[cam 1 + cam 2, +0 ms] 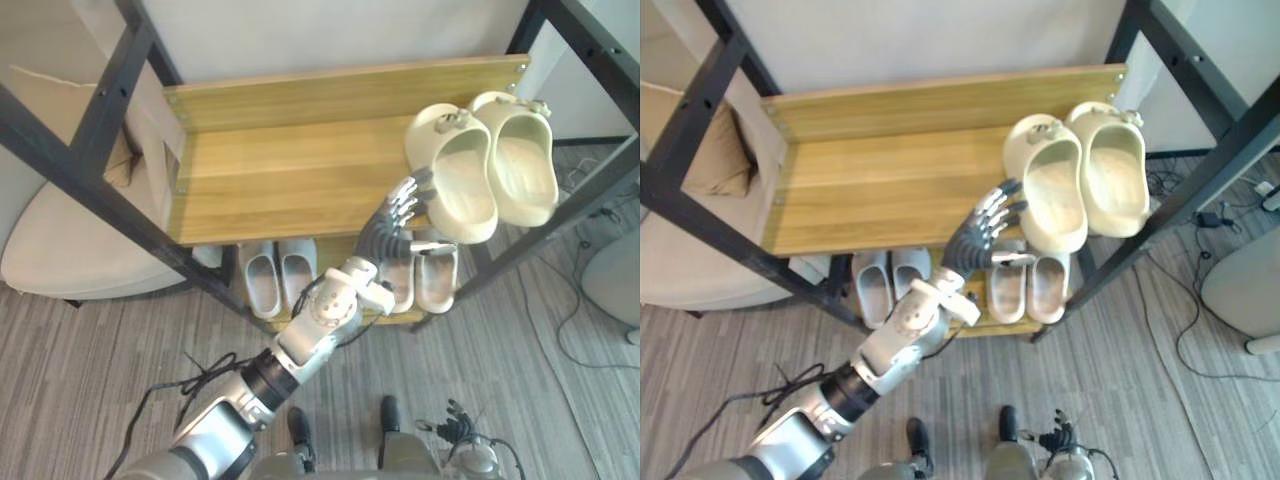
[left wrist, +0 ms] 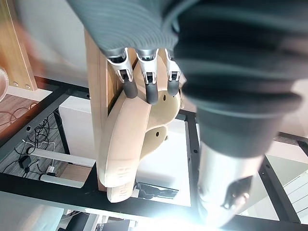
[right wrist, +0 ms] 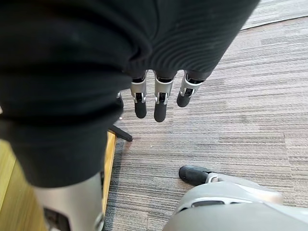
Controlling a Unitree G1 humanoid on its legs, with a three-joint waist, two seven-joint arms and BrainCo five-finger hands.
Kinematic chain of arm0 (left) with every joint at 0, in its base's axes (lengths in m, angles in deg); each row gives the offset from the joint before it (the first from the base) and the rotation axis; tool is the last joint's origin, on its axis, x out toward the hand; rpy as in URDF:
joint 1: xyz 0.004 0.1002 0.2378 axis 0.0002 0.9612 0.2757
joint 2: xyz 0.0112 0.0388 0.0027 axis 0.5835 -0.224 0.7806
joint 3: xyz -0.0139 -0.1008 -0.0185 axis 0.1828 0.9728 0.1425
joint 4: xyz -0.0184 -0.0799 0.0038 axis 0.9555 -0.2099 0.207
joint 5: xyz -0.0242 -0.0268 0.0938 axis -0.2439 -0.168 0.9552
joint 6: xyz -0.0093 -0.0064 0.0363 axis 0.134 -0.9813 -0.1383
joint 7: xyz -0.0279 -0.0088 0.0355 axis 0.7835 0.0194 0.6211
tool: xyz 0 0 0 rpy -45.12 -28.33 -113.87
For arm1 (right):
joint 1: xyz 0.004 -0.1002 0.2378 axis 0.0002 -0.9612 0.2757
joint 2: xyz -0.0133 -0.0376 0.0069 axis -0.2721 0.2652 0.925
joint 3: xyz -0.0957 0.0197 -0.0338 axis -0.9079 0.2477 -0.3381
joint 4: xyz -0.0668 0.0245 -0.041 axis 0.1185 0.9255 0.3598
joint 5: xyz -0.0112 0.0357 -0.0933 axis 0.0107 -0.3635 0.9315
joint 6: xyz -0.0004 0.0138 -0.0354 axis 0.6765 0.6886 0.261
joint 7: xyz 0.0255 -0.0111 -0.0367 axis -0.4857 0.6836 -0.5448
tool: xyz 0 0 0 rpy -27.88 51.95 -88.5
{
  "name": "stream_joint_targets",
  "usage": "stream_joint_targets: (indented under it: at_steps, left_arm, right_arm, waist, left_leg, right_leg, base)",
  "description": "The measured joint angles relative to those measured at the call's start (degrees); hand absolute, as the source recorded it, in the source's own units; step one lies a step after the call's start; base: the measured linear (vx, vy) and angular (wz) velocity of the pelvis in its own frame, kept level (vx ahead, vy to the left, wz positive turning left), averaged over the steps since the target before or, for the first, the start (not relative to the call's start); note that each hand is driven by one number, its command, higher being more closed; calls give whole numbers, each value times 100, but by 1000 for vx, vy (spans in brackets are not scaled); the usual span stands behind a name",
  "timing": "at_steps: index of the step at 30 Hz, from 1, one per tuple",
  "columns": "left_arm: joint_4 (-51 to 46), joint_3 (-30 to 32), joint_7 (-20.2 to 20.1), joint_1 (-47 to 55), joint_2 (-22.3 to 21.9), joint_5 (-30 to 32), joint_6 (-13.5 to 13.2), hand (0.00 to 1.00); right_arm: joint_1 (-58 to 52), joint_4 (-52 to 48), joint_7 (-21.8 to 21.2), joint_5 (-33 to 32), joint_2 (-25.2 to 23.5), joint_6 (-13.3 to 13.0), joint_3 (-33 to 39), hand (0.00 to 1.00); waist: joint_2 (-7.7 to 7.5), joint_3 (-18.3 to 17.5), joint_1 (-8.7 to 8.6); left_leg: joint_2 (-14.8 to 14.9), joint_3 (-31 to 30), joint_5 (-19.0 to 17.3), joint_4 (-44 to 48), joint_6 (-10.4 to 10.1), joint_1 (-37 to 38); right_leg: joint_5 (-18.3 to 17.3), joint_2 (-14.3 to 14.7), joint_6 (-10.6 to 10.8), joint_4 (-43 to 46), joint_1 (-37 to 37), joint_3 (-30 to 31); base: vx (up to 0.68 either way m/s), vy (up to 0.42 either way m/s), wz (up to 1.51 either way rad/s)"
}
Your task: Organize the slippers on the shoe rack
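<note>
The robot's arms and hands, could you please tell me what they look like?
The left arm is silver-grey, built of rounded segments with a black band partway along. The left hand has slim silver fingers with dark tips, and a dark ribbed cover over its back and wrist. The right hand looks the same: silver, dark-tipped fingers and a dark ribbed cover.

Shelf board (image 1: 280,170) lies open left of the cream slippers (image 1: 480,165), black posts (image 1: 100,190) flanking.
</note>
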Motion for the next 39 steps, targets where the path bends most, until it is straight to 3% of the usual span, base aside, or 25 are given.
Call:
stream_joint_targets:
  at_steps: [13, 39]
  left_arm:
    - [163, 117, 126, -362, -14, 112, -16, 0]
    - [1017, 957, 148, -1236, -241, 413, -66, 0]
  right_arm:
    - [-149, -358, -1, -15, -68, -6, 101, 0]
    - [-327, -1001, 6, -195, -312, -14, 283, 0]
  waist:
    - [-33, 46, 58]
    - [-83, 137, 131]
  left_leg:
    - [-9, 123, 6, 58, 9, -182]
    - [24, 385, -23, 116, 26, -369]
  right_leg:
    - [-16, -42, -1, 189, -299, 78]
    - [-12, -17, -6, 326, -676, 346]
  base:
    - [0, 4, -3]
    - [17, 1, -5]
